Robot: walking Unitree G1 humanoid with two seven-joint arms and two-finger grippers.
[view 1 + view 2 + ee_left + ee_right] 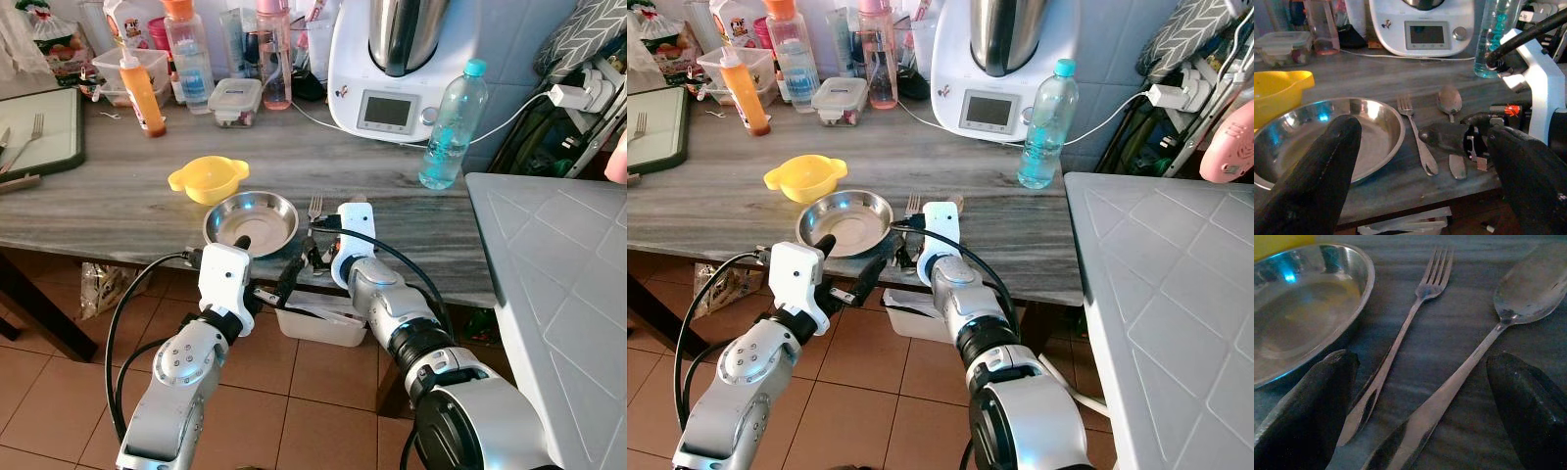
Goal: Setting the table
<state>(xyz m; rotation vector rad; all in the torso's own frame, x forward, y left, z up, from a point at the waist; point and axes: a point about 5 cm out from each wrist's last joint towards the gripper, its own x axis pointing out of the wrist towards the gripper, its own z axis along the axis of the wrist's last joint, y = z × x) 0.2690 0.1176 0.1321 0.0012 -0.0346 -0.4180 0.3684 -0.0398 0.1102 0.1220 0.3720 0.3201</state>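
A round steel plate [250, 220] lies near the front edge of the grey wooden table [118, 211], with a yellow bowl [208, 179] just behind it. Right of the plate lie a fork [1420, 308] and a spoon [1533, 289], side by side with their handles toward me. My right gripper [315, 257] hovers low at the table edge, open, its fingers [1317, 396] straddling both handles without touching them. My left gripper [269, 262] is open at the table's front edge, by the plate's near rim and next to the right gripper.
At the back stand a white kitchen machine [392, 59], a water bottle [451, 127], an orange sauce bottle [143, 93] and a lidded container [235, 101]. A pale tray with a dark rim [39, 132] lies far left. A grey surface [558, 284] borders the right. A white bin [318, 323] sits under the table.
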